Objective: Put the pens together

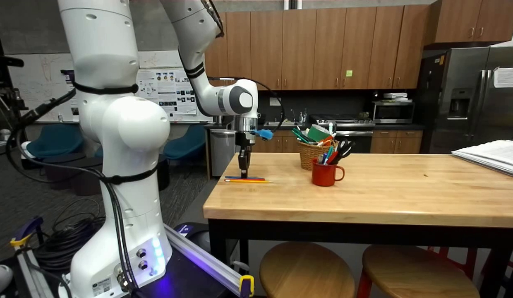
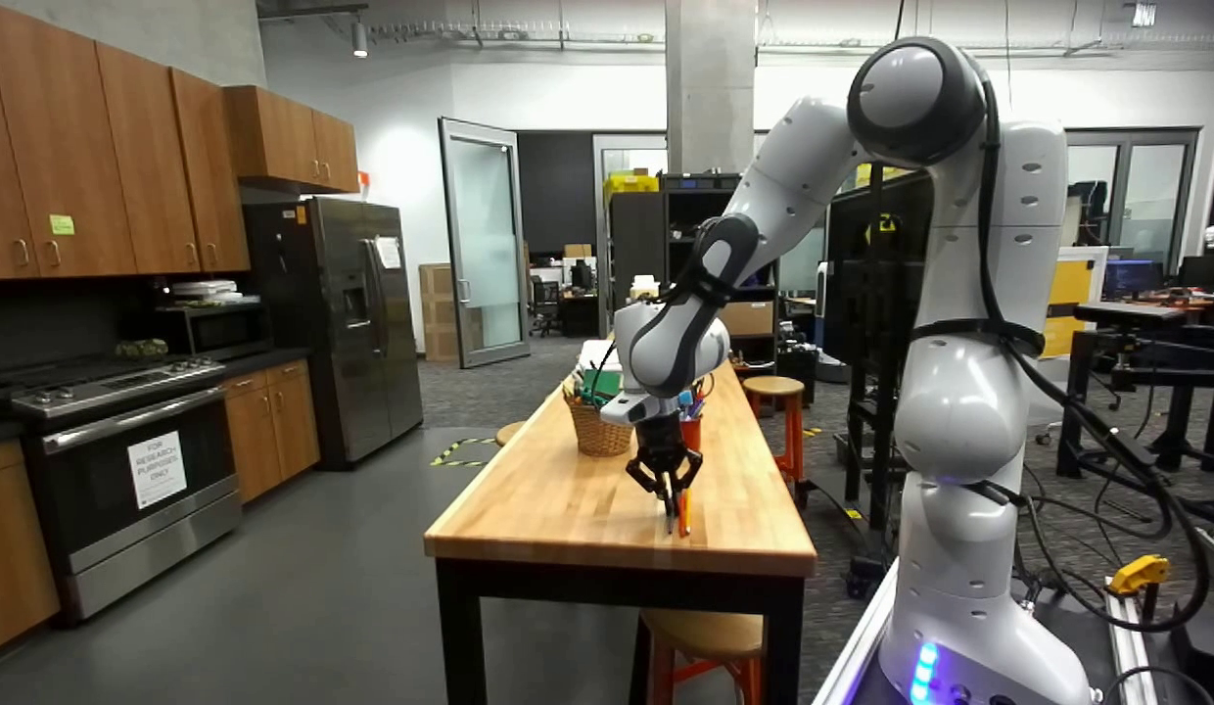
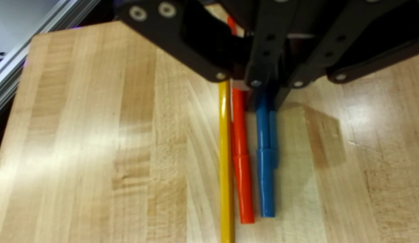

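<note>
In the wrist view, a yellow pen [image 3: 226, 162], a red-orange pen [image 3: 243, 182] and a blue pen [image 3: 266, 189] lie almost parallel on the wooden table. The yellow and red-orange pens lie close together; a narrow gap separates the blue one. My gripper [image 3: 266, 101] points down with its fingertips on either side of the blue pen, shut on it at table height. Its upper end is hidden behind the gripper. The gripper also shows in both exterior views [image 1: 243, 174] [image 2: 676, 501], low over the table's end. More mixed pens [image 1: 332, 157] stand in a red mug.
The red mug [image 1: 322, 176] stands further along the table [image 1: 384, 190]. A wicker basket [image 1: 308, 156] with green and other items stands beside it. A stack of papers [image 1: 490, 155] lies at the far end. The table's near end edge [image 2: 617, 556] is close to the pens.
</note>
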Tool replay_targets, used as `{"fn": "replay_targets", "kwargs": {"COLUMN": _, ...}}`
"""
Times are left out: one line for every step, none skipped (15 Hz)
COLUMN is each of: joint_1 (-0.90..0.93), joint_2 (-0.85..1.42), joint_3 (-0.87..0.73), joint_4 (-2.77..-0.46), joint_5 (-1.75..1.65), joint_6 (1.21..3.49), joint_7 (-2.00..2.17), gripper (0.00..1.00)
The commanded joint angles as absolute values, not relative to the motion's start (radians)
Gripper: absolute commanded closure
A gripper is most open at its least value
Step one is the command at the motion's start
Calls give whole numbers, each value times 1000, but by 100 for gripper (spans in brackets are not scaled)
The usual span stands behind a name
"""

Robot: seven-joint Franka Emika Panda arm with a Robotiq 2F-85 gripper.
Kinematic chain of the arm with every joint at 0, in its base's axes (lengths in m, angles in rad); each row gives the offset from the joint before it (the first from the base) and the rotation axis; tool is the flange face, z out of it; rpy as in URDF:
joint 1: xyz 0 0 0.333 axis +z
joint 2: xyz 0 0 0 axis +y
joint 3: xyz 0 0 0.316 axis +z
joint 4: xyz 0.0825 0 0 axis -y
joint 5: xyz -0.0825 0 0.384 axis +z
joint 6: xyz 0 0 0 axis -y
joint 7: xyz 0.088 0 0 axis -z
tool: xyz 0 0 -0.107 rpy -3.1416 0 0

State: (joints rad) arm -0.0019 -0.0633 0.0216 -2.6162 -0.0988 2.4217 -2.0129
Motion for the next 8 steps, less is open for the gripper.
{"fn": "replay_targets", "kwargs": {"joint_1": 3, "joint_2": -95, "joint_3": 9, "joint_4": -2641, "joint_5": -127, "joint_6": 2428, "joint_7": -1994, "gripper": 98}}
{"fn": "replay_targets", "kwargs": {"joint_1": 4, "joint_2": -94, "joint_3": 9, "joint_4": -2638, "joint_5": -130, "joint_6": 2426, "joint_7": -1991, "gripper": 98}}
{"fn": "replay_targets", "kwargs": {"joint_1": 4, "joint_2": -94, "joint_3": 9, "joint_4": -2637, "joint_5": -131, "joint_6": 2423, "joint_7": -1989, "gripper": 66}}
{"fn": "replay_targets", "kwargs": {"joint_1": 5, "joint_2": -94, "joint_3": 10, "joint_4": -2637, "joint_5": -130, "joint_6": 2426, "joint_7": -1993, "gripper": 65}}
{"fn": "replay_targets", "kwargs": {"joint_1": 4, "joint_2": -94, "joint_3": 10, "joint_4": -2636, "joint_5": -130, "joint_6": 2425, "joint_7": -1990, "gripper": 61}}
{"fn": "replay_targets", "kwargs": {"joint_1": 5, "joint_2": -95, "joint_3": 9, "joint_4": -2635, "joint_5": -127, "joint_6": 2425, "joint_7": -1992, "gripper": 56}}
{"fn": "replay_targets", "kwargs": {"joint_1": 4, "joint_2": -96, "joint_3": 9, "joint_4": -2635, "joint_5": -127, "joint_6": 2425, "joint_7": -1991, "gripper": 48}}
{"fn": "replay_targets", "kwargs": {"joint_1": 4, "joint_2": -101, "joint_3": 8, "joint_4": -2635, "joint_5": -124, "joint_6": 2424, "joint_7": -1992, "gripper": 42}}
